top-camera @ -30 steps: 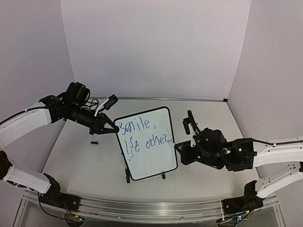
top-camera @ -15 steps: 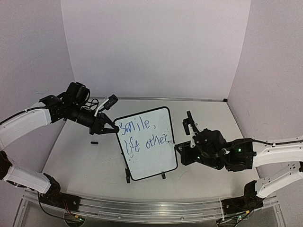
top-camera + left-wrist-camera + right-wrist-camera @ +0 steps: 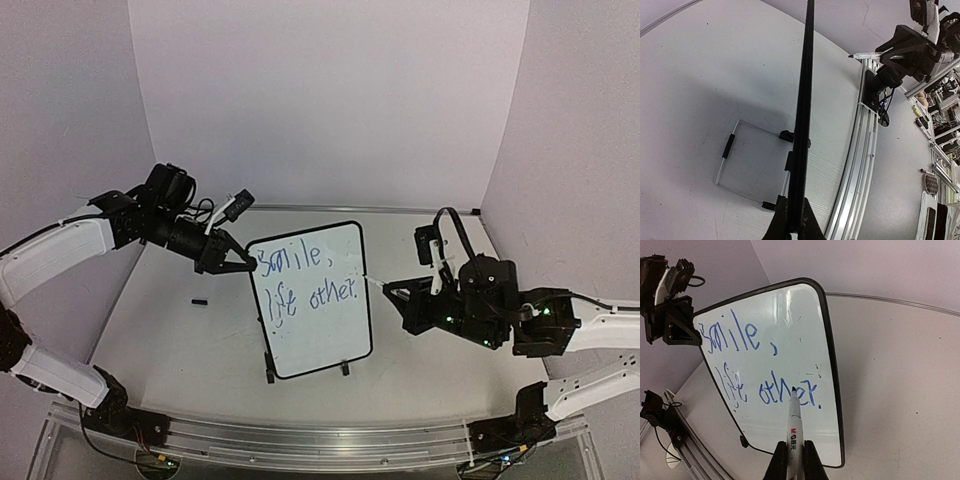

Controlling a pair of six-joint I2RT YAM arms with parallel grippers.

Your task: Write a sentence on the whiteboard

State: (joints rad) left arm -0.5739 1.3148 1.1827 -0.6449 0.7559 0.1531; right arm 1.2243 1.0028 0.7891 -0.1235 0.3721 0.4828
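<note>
1. Top external view: a small white rectangular whiteboard with a thin black rounded frame stands near the middle of the pale grey table, with two small black feet at its lower edge.
2. A blue handwritten sentence fills its upper half in two lines, reading roughly "Smile, life other."
3. The left gripper, black with two fingers, is clamped on the board's upper left edge.
4. The right gripper grasps a slim white marker, whose tip is just beside the board's right edge.
5. A tiny black object lies on the table left of the board; what it is cannot be told.
6. Left wrist view: the whiteboard appears edge-on as a thin black line, pinched between the left gripper fingers at the bottom.
7. Far off, the right gripper points the marker towards the board.
8. Right wrist view: the right gripper is clenched round the marker.
9. The marker's dark tip lies over the word "other" in the sentence, though whether it touches cannot be told.
10. The left gripper holds the whiteboard at its left edge.
</note>
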